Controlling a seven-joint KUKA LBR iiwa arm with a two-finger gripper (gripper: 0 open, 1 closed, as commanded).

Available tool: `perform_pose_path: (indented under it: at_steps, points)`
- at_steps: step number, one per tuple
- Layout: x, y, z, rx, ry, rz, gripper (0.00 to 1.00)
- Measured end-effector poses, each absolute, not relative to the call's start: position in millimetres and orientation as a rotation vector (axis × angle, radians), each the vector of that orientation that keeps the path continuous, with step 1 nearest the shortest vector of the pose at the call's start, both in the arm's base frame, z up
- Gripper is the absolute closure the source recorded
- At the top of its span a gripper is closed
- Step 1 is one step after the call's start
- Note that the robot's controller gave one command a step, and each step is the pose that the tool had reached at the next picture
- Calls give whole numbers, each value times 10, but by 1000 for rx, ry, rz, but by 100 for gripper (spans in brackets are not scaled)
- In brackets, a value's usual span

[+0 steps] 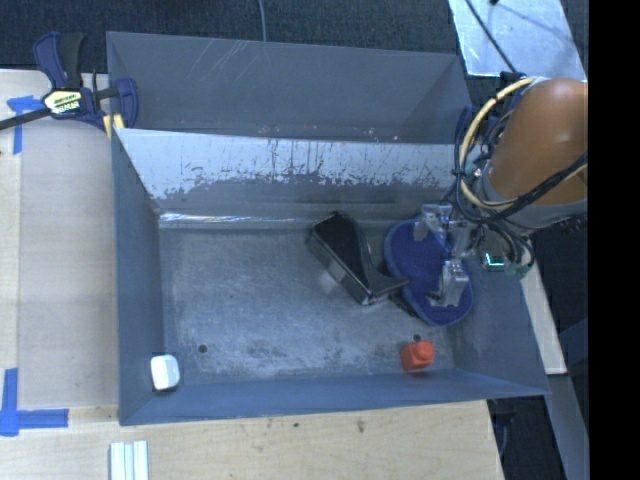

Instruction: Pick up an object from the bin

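My gripper (448, 256) is low in the right part of the bin, directly over a dark blue rounded thing (413, 258) that looks like a cap or soft disc. Its metal body covers that thing's right side. Just left of the blue thing, and touching it, a black oblong thing (341, 251) with a grey underside lies tilted. A small red-orange piece (418, 355) lies on the bin floor below the gripper, near the front wall.
A small white block (165, 371) rests in the front left corner. The arm with its orange cover and looped cables comes in over the bin's right wall. The bin's right wall stands close beside the gripper.
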State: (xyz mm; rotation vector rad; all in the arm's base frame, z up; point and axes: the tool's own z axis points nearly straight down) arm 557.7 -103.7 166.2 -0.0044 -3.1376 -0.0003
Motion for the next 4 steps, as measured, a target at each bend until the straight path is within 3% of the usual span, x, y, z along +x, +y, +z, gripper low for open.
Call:
perform_pose_path:
  at_steps: [1,2,3,4]
  points:
    - [5547,-1174,1233,-743,-3053,-3,0]
    - [5133,-1040,1097,-1189,-2911,-2,0]
    - [5819,-845,1215,-2046,-2386,0,0]
    - [5939,-1025,774,-1815,-2555,12,0]
